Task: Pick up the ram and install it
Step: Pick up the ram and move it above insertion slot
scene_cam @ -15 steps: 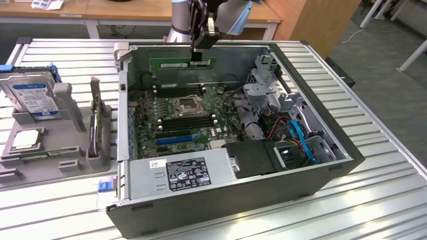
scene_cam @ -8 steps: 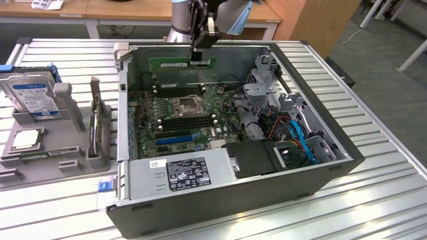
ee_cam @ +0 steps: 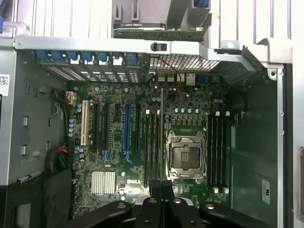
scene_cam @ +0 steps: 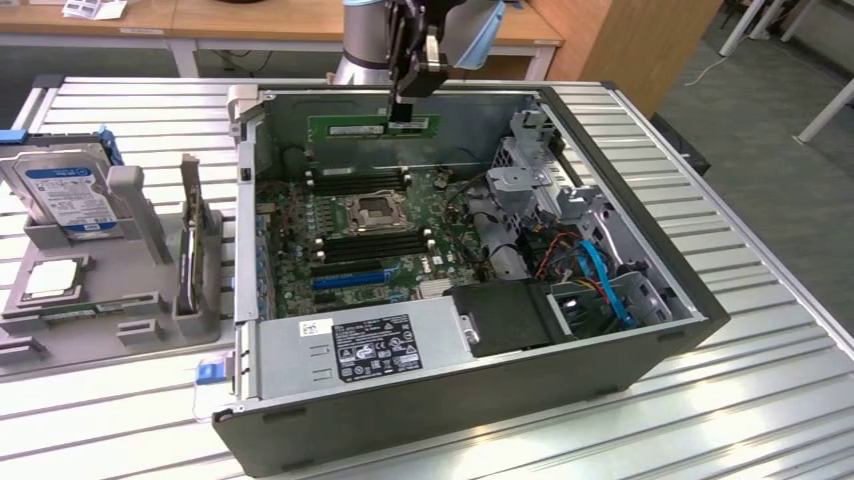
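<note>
The desk [scene_cam: 747, 330] is a silver top of long ribbed slats, with bright glare on its near side. An open computer case [scene_cam: 441, 420] lies on its side in the middle, open face up, and covers most of the desk from far edge to near edge. Its dark grey outer wall faces the near side. At the exterior view's left, just beside the case, sits a light grey holder tray [scene_cam: 54, 345], flat on the slats and cut off by the picture's edge. A small blue piece [scene_cam: 208, 372] sits at the case's near left corner, between tray and case. Bare slats run along the exterior view's right of the case.
</note>
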